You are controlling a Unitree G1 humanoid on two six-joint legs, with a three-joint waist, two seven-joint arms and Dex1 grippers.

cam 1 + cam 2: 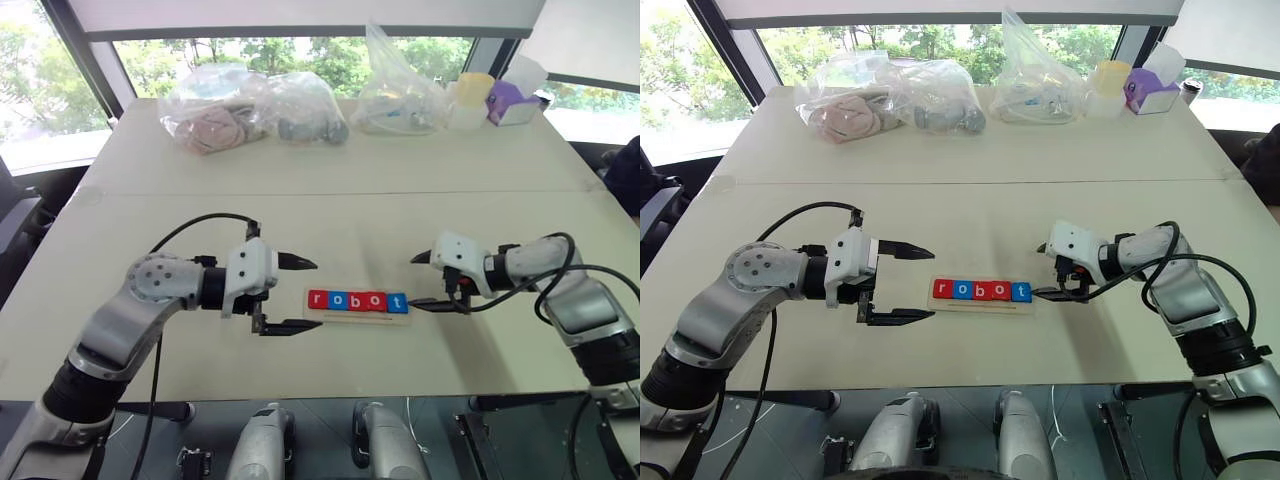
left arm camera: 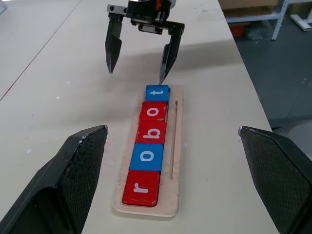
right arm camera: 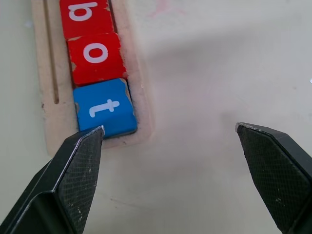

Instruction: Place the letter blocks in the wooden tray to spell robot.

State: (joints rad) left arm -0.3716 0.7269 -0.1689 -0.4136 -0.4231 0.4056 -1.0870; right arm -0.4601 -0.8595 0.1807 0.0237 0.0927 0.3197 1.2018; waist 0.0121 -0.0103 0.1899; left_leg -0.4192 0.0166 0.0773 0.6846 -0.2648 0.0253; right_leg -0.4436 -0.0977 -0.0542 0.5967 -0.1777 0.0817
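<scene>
Five letter blocks lie in a row in the wooden tray (image 1: 357,316) and read r, o, b, o, t: red r (image 1: 318,299), blue o (image 1: 338,300), red b (image 1: 357,300), red o (image 1: 376,300), blue t (image 1: 397,301). My left gripper (image 1: 296,295) hovers open just off the tray's left end, empty. At the tray's right end my right gripper (image 1: 421,280) is open too, one fingertip (image 3: 83,151) close beside the blue t (image 3: 105,107). In the left wrist view the tray (image 2: 176,146) runs away toward the right gripper (image 2: 138,75).
Several clear plastic bags (image 1: 255,108) of items, a yellow-lidded cup (image 1: 470,100) and a purple tissue box (image 1: 515,102) line the table's far edge. A seam (image 1: 330,194) crosses the table between them and the tray. The front edge (image 1: 300,398) is near the arms.
</scene>
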